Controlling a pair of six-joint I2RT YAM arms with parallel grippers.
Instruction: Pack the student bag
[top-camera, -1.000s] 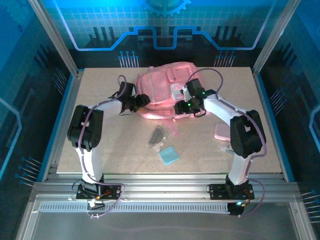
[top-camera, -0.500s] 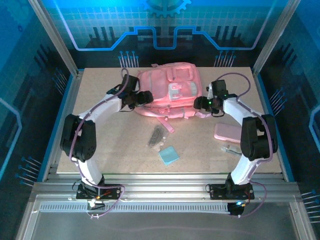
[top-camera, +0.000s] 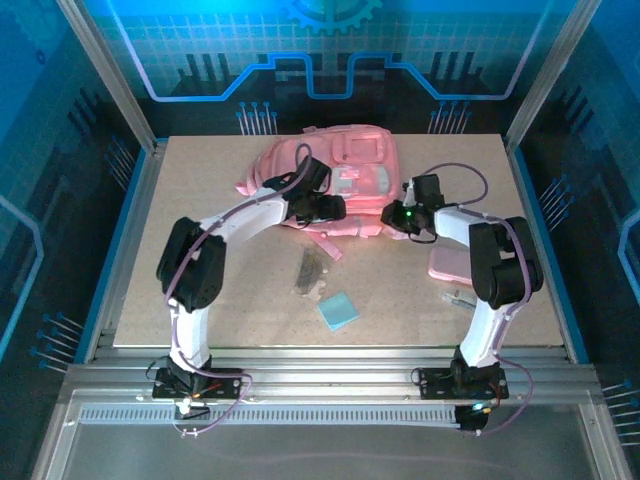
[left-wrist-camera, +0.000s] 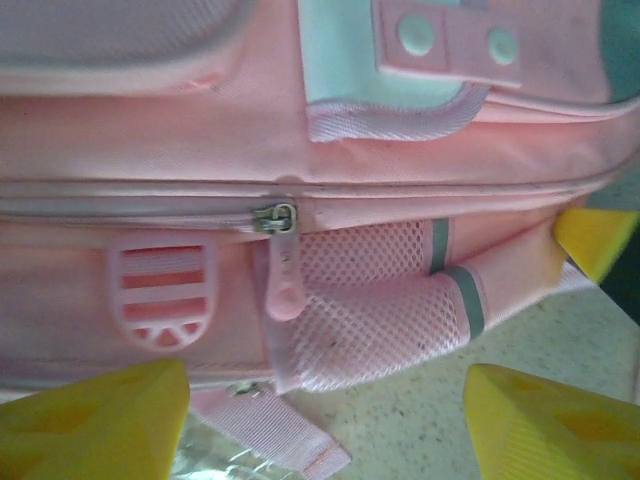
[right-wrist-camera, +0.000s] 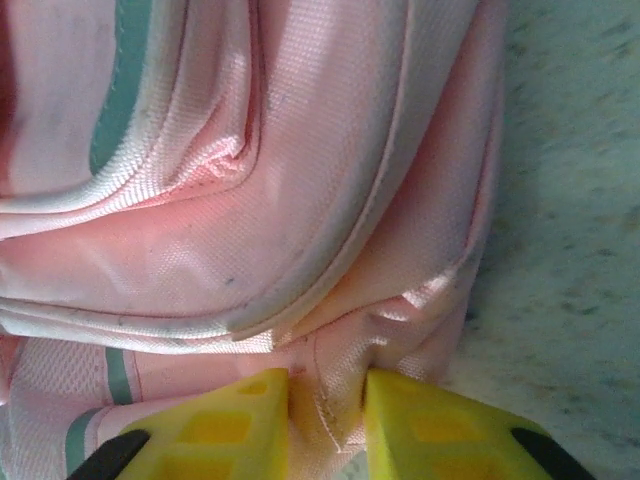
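Note:
The student bag (top-camera: 358, 150), a big pink backpack, lies flat at the back middle of the table. My left gripper (top-camera: 336, 209) is at its near edge, open. In the left wrist view its yellow fingertips (left-wrist-camera: 95, 420) stand wide apart below the bag (left-wrist-camera: 200, 130), with a pink zipper pull (left-wrist-camera: 283, 287), a mesh side pocket (left-wrist-camera: 385, 315) and a loose strap end (left-wrist-camera: 275, 435) between them, none of them held. My right gripper (top-camera: 392, 215) is at the bag's near right corner. There it is closing on a fold of the bag's pink fabric (right-wrist-camera: 330, 405).
A small pink flat case (top-camera: 452, 262) lies left of the right forearm, with a small pale item (top-camera: 460, 297) just below it. A dark grey object (top-camera: 313, 270) and a light blue square pad (top-camera: 338, 310) lie in the middle of the table in front of the bag.
The left arm swung right from the bag's left side to its near edge. The right gripper began closing on the bag's fabric at the corner. The bag stayed about where it was.

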